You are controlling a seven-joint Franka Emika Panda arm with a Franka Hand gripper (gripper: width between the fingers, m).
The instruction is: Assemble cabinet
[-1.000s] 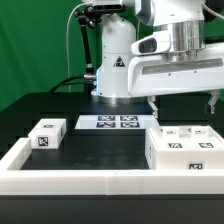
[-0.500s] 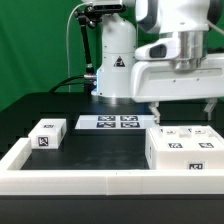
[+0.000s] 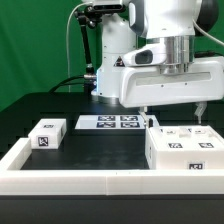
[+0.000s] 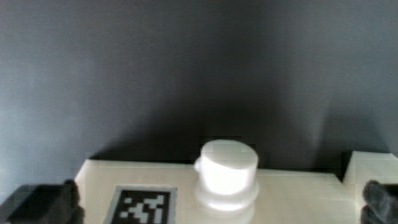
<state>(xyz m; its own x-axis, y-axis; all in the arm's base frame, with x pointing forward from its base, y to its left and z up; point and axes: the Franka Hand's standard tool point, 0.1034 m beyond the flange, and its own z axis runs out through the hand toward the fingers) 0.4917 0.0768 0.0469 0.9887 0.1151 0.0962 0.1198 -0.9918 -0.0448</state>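
Observation:
The cabinet's large white box (image 3: 182, 148) with marker tags lies at the exterior view's right, against the border frame. A smaller white cabinet block (image 3: 45, 135) with tags lies at the left. My gripper (image 3: 175, 117) hangs wide open just above the far edge of the large box, one finger on each side. In the wrist view the gripper (image 4: 212, 203) is open, with dark fingertips (image 4: 45, 203) at both edges. Between them is the box's white top (image 4: 285, 195), with a marker tag (image 4: 151, 205) and a short white round peg (image 4: 226, 172). Nothing is held.
The marker board (image 3: 108, 122) lies flat on the black table in front of the robot base (image 3: 112, 70). A long low white border frame (image 3: 100, 181) runs along the front and up the left side. A green backdrop stands behind.
The gripper has moved toward the exterior view's left and a little lower over the large box. It has stayed open. The parts have not moved.

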